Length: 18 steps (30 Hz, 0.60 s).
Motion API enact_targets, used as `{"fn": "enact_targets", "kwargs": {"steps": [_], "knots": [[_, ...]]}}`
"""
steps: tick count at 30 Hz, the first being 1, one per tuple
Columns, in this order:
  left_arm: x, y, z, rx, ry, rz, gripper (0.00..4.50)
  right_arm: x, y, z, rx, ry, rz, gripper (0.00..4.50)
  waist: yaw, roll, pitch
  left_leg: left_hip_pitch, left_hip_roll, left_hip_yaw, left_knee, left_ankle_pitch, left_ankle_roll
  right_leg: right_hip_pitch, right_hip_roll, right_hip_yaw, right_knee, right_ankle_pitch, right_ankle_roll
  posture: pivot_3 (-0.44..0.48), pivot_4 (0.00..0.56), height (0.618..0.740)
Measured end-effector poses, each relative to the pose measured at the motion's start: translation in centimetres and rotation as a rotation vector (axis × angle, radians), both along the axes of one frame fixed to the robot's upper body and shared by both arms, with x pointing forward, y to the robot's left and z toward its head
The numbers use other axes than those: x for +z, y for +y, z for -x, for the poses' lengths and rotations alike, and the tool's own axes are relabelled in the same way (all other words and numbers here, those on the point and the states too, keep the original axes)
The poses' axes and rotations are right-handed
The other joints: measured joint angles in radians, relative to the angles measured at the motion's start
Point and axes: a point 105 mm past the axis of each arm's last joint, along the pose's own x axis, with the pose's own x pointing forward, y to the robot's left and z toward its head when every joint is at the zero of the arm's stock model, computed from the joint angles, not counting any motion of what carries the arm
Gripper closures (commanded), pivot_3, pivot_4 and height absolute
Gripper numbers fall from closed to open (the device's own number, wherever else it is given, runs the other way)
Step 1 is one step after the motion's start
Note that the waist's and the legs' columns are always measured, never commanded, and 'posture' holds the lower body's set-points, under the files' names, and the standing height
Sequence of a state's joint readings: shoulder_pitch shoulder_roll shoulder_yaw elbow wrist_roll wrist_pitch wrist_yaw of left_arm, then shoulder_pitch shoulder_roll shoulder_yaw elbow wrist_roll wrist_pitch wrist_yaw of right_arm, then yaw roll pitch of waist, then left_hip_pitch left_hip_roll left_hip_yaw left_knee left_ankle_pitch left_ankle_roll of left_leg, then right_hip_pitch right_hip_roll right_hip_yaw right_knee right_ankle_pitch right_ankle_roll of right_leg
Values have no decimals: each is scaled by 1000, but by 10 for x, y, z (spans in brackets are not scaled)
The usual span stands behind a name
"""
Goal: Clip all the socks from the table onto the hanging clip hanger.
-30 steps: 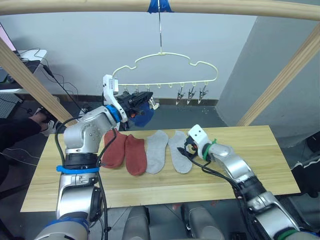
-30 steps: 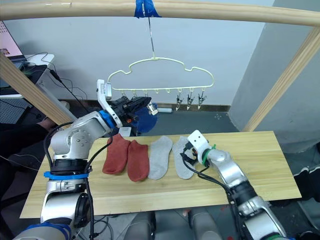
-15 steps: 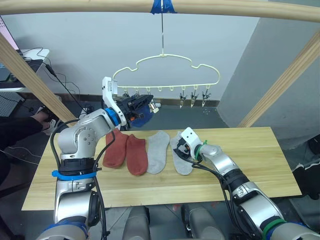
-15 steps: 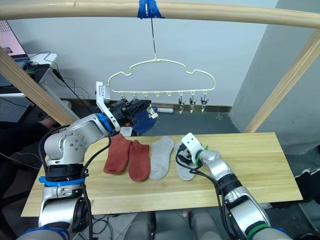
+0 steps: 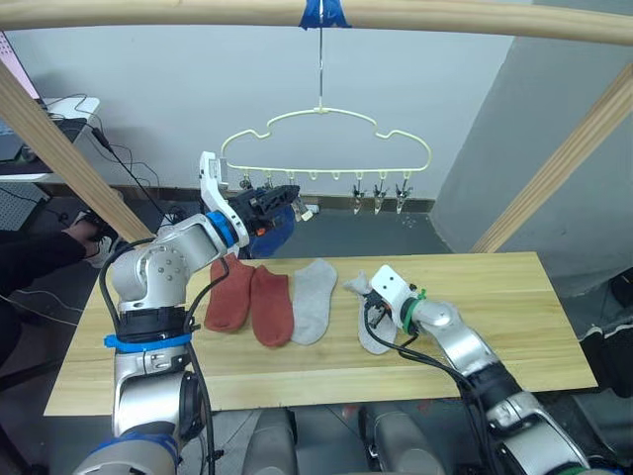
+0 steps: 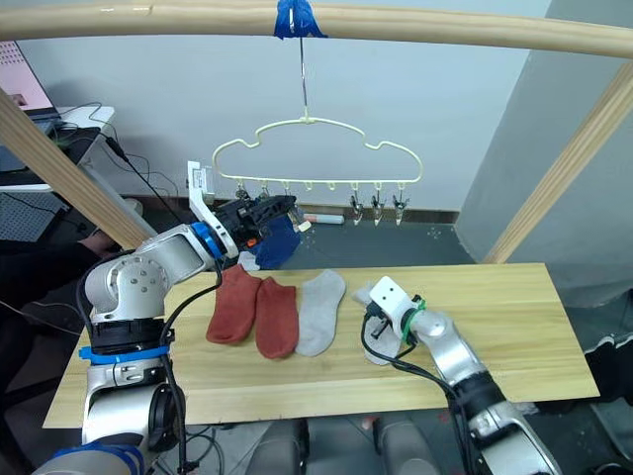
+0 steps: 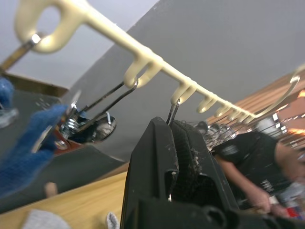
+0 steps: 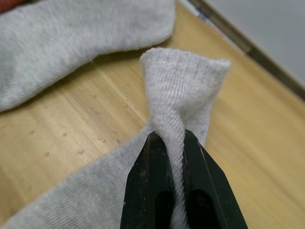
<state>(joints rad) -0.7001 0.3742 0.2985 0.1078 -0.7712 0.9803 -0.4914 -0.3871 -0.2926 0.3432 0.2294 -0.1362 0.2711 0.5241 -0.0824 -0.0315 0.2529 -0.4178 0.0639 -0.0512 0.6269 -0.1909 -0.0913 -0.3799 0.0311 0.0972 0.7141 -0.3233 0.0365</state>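
**Clipping in progress: one blue sock at the hanger, one grey sock pinched for lifting**

Inspecting the rig, we find our left gripper raised to the lower bar of the pale-yellow clip hanger, at its left end. Its fingers are pressed together around the wire of a silver clip, with no gap between them. A royal blue sock hangs just below that spot. We judge the arm is up there to work this clip, though which clip holds the sock we cannot tell.

Our right gripper sits low over the desk, fingers clamped on a bunched ridge of a light grey sock. The fabric rises into a fold between them while the rest lies flat on the wood. We judge this pinch is meant to give a firm hold near the sock's cuff for lifting.

On the desk remain two rust-red socks touching side by side, and a second light grey sock just beside them. Three clips hang unused at the hanger's right end.
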Motion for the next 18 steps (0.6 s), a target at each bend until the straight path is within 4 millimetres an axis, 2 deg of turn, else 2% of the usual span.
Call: {"fn": "enact_targets", "kwargs": {"steps": [3, 6, 14, 18], "knots": [[-1, -2, -1, -14, 38, 30, 4500, 35, 12, 5, 82, -157, 53, 4490, -2, 0, 0, 1, 0, 0, -1, 0, 0, 0, 1, 0, 0, 0, 0, 0, 215, 740], [0, -3, 0, -24, 51, 41, 4500, 57, 25, 13, 140, -271, 100, 4490, 0, 0, 0, 1, 0, 0, -1, 0, 0, 0, 0, 0, -1, 0, 1, -13, 211, 740], [-1, -7, 2, -50, 67, 53, 4500, 79, 41, 15, 166, -376, 143, 4490, 0, 0, 0, 0, 0, 0, -1, 0, 0, 0, 0, -1, -1, 0, 1, -26, 201, 740], [-1, -10, 2, -54, 68, 55, 4500, 82, 45, 14, 171, -397, 154, 4490, 0, 0, 0, 0, 0, 0, -1, 0, 0, 0, 0, 0, -2, 0, 1, -32, 198, 740]]}}
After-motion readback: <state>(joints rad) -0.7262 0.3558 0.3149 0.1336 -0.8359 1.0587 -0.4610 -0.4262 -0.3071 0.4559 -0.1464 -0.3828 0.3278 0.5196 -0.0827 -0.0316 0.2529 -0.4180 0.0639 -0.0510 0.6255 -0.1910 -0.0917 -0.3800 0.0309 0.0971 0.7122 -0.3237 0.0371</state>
